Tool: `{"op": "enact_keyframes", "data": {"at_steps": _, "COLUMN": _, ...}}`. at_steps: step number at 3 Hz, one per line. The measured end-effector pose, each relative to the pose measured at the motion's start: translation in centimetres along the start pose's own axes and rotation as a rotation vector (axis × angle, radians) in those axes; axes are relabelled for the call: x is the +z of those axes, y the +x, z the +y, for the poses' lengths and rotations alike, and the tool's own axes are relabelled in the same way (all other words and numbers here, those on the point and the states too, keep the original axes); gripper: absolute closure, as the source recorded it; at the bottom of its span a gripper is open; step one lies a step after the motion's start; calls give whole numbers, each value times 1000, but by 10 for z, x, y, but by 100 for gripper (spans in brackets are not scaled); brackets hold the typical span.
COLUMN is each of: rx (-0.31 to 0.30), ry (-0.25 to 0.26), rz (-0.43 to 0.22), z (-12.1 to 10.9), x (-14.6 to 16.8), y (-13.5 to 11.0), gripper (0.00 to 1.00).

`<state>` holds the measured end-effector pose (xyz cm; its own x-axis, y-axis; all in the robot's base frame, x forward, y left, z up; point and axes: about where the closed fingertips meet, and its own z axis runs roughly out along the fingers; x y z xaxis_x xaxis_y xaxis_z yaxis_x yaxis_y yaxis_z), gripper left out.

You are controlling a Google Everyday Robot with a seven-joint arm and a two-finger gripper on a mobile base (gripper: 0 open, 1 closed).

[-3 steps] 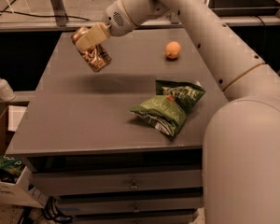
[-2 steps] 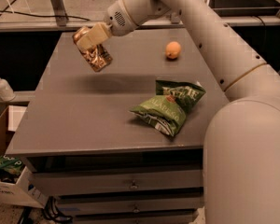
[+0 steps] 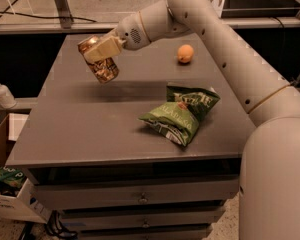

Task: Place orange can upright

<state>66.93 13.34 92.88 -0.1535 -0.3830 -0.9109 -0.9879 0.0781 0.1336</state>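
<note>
Camera view: nearest, the counter offers open surface at front left, with green chip bags lying toward its front right edge. Farther back, above the rear left, the gripper has its jaws clamped across the orange can, which hangs tilted in the air off the surface; an orange fruit sits beyond at right. Can and gripper have turned a little from a moment ago, staying in about the same place.
</note>
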Motion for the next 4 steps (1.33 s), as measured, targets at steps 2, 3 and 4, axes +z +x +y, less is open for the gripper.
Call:
{"op": "enact_keyframes", "data": {"at_steps": 2, "rx": -215, "ry": -76, "rz": -168, "z": 20, "x": 0, "y": -5, "gripper": 100}}
{"op": "enact_keyframes", "data": {"at_steps": 3, "rx": -253, "ry": -83, "rz": -233, "z": 25, "x": -3, "y": 0, "gripper": 100}}
{"op": "enact_keyframes", "data": {"at_steps": 4, "rx": -266, "ry": -77, "rz": -282, "z": 30, "x": -5, "y": 10, "gripper": 100}}
